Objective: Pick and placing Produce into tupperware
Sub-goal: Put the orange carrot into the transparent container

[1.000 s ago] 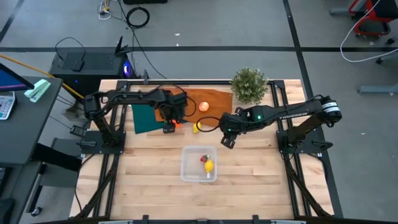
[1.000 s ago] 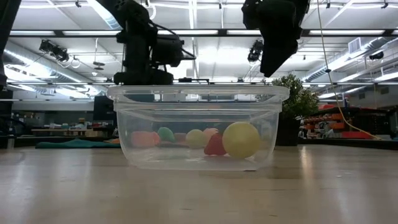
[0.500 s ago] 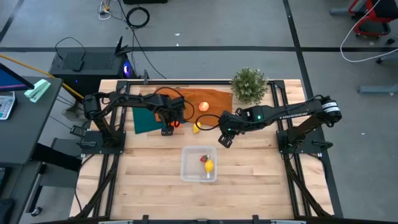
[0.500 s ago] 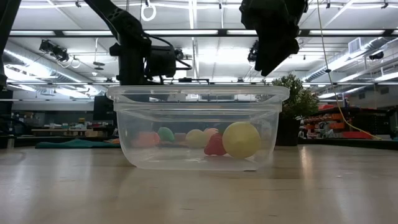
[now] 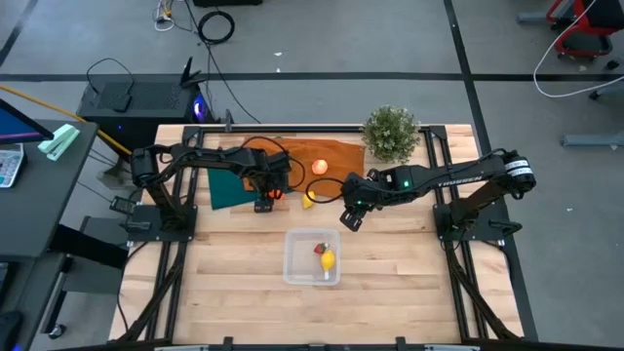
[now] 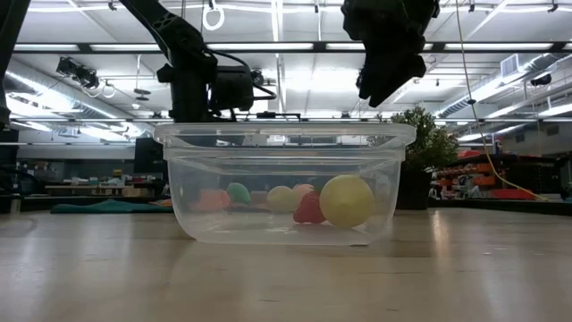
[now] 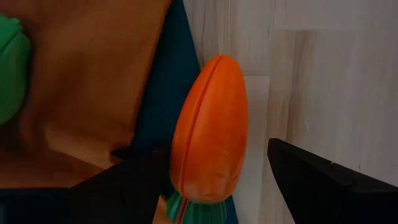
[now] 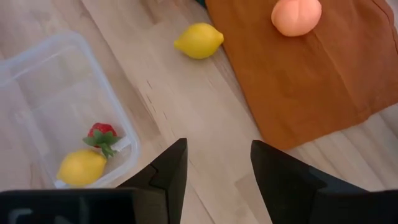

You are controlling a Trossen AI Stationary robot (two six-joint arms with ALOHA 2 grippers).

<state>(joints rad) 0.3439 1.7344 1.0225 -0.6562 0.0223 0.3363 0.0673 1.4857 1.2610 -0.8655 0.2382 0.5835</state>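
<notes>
Clear tupperware [image 5: 296, 269] with one lemon [image 5: 328, 259] and strawberry [image 5: 318, 249] inside

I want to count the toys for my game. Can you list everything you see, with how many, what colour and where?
tupperware: 1, clear, front middle of the table
lemon: 1, yellow, in the tupperware
strawberry: 1, red, in the tupperware
second lemon: 1, yellow, on bare wood
peach: 1, pale reddish, on orange cloth
carrot: 1, orange, between left hand's fingers
green fruit: 1, green, on orange cloth
orange cloth: 1
teal cloth: 1
plant: 1, green, back
left hand: open around carrot
right hand: open, empty
</notes>
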